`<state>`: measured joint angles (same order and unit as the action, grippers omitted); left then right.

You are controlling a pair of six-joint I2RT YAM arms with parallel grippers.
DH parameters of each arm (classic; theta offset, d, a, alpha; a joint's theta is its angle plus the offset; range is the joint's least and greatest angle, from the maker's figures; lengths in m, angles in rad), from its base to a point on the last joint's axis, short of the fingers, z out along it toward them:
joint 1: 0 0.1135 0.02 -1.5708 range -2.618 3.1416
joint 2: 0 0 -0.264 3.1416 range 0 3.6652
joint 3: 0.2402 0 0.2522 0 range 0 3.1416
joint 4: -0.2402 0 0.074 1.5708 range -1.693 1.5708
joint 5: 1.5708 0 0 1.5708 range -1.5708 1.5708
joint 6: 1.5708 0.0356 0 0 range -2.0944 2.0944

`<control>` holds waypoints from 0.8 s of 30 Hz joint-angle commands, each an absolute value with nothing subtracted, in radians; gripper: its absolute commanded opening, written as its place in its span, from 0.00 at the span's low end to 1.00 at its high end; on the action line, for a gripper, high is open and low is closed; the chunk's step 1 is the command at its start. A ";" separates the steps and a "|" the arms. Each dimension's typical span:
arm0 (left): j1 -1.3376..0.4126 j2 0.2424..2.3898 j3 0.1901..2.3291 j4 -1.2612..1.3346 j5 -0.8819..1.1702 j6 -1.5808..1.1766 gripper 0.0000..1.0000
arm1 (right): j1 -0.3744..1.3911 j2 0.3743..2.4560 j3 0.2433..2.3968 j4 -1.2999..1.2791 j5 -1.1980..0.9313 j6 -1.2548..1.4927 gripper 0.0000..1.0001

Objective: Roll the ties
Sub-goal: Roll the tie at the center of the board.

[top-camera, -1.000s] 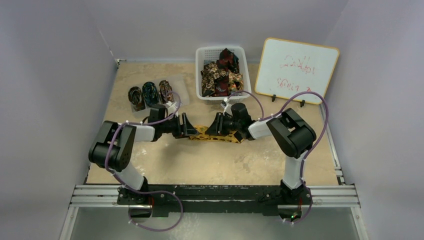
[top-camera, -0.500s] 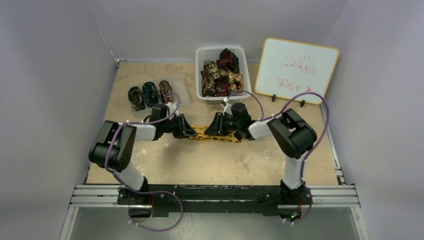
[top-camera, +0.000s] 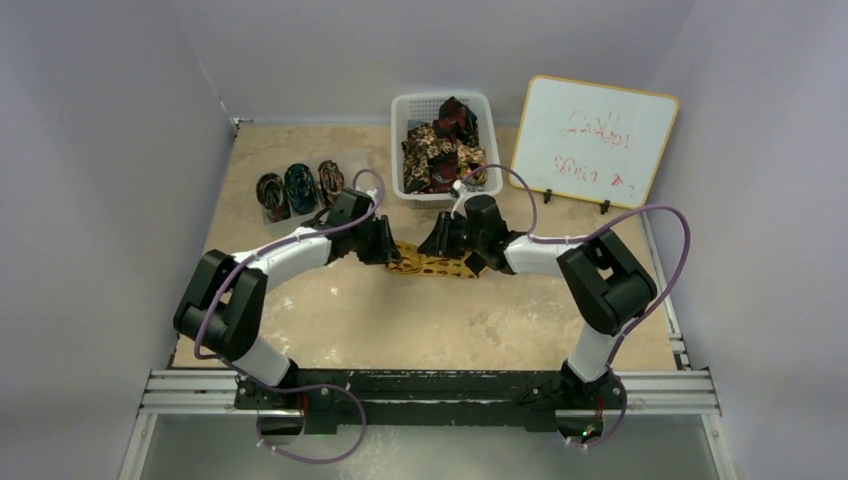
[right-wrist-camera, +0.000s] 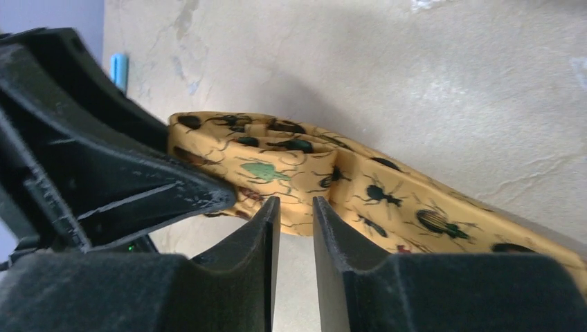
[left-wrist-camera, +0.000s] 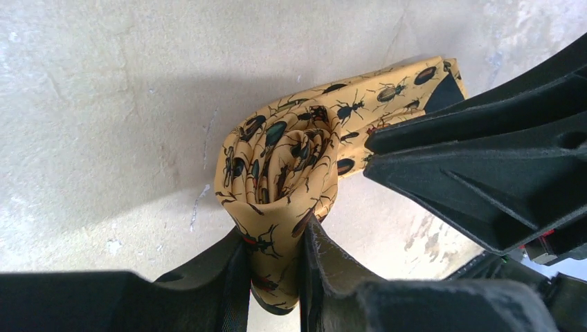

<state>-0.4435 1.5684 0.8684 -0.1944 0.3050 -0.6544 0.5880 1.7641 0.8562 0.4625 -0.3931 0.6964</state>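
**Table (top-camera: 400,330), left to right**

1. Three rolled ties (top-camera: 300,187): dark prints, standing in a row near the far left corner, the rightmost one close to the left arm.
2. Left pincer (left-wrist-camera: 273,241): pinching the coiled end of the yellow tie, fingers closed on the coil's lower side.
3. Yellow tie (left-wrist-camera: 284,166): beetle print, at mid-table, just in front of the basket. Its long axis runs roughly parallel to the near edge, with the coil at the left end and the flat unrolled tail leading right.
4. Right pincer (right-wrist-camera: 296,207): fingers almost together with a slit between, tips at the tail's edge just right of the coil. Whether they catch the cloth cannot be told. Further rolling would likely travel rightward, toward this arm.
5. Basket (top-camera: 398,150): white, at the far edge, holding loose ties (top-camera: 440,150).
6. Whiteboard (top-camera: 595,140): propped at the far right corner.
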 commanded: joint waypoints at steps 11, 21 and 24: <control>-0.513 1.555 1.019 -0.427 0.070 -0.590 0.12 | 0.625 1.883 0.955 0.483 -0.333 0.698 0.17; -0.644 1.631 1.171 -0.632 -0.177 -0.628 0.09 | 0.670 1.907 0.967 0.482 -0.334 0.726 0.16; -0.663 1.650 1.217 -0.685 -0.224 -0.651 0.09 | 0.659 1.879 0.945 0.458 -0.335 0.737 0.17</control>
